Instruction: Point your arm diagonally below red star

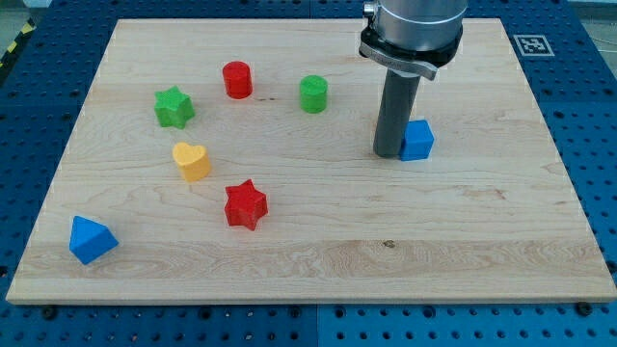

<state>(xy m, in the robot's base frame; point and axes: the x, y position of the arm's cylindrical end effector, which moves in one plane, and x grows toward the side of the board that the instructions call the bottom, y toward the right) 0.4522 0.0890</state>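
The arm (413, 29) comes down from the view's top, right of centre, a thick grey column with a flanged collar, narrowing into a straight dark rod that stands upright on the board. There is no claw on it to open or close, only the rod. My tip (388, 154) rests on the wood, touching or just beside the left face of the blue cube (417, 140).

Under it lies a pale wooden board (318, 260), grain running across, set on a blue perforated table (598, 116). A small black-and-white marker (529, 44) sits at the board's top right corner.

The red star (245, 204) lies left of centre in the lower half, well apart from my tip, which stands up and to the view's right of it. Just above and left of the star is the yellow heart (192, 161). Higher still, the green star (174, 106), the red cylinder (237, 79) and the green cylinder (313, 93) run in a loose row. A blue block (92, 239), wedge-like, sits near the board's bottom left corner.
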